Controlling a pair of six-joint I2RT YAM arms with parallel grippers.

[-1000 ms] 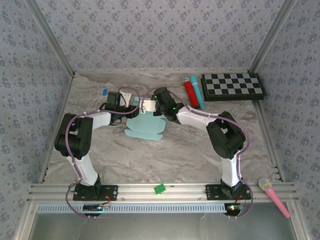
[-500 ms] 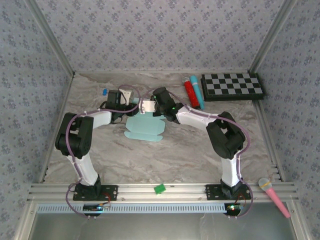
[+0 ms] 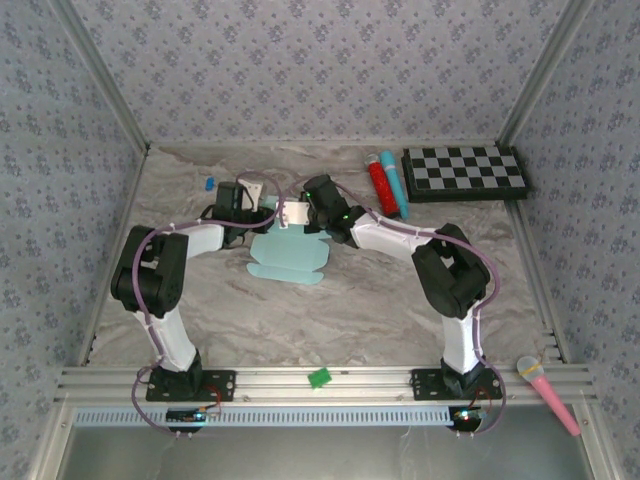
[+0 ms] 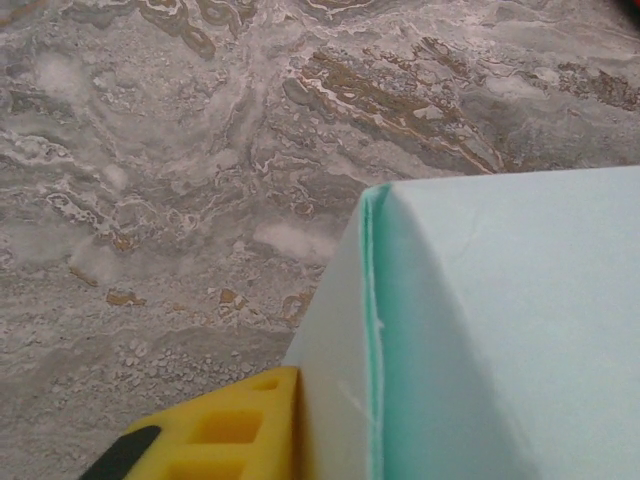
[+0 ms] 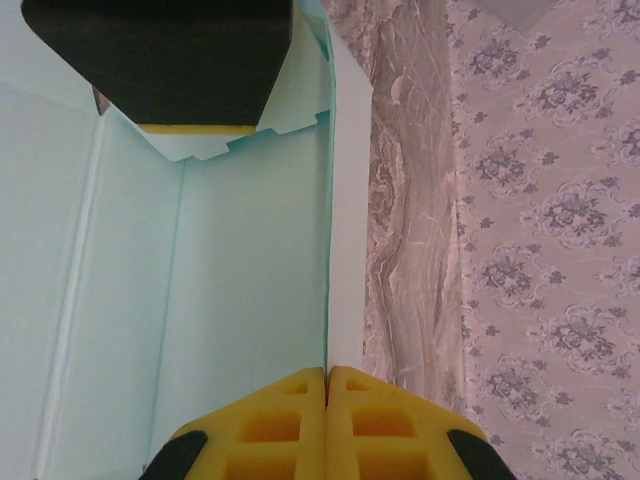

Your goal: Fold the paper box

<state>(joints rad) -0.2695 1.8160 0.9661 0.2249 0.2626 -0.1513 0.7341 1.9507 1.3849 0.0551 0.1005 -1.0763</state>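
Note:
The paper box is a pale aqua card sheet lying mid-table, its far end lifted between both grippers. My right gripper is shut on one raised wall of the card, with its yellow fingertips pressed together over the wall's edge. My left gripper is at the opposite raised panel. One of its yellow fingers lies flat against the panel's white outer face, and the card hides the other. Across the box in the right wrist view, that gripper's dark body sits at the far flap.
At the back right lie a checkerboard, a red tube and a slim blue tube. A tiny dark-blue piece lies at the back left. On the front rail are a green piece and a pink microphone. Patterned walls close in the table.
The right gripper has edged slightly left and toward the front with the raised end of the card. The flat part of the sheet has slid slightly the same way.

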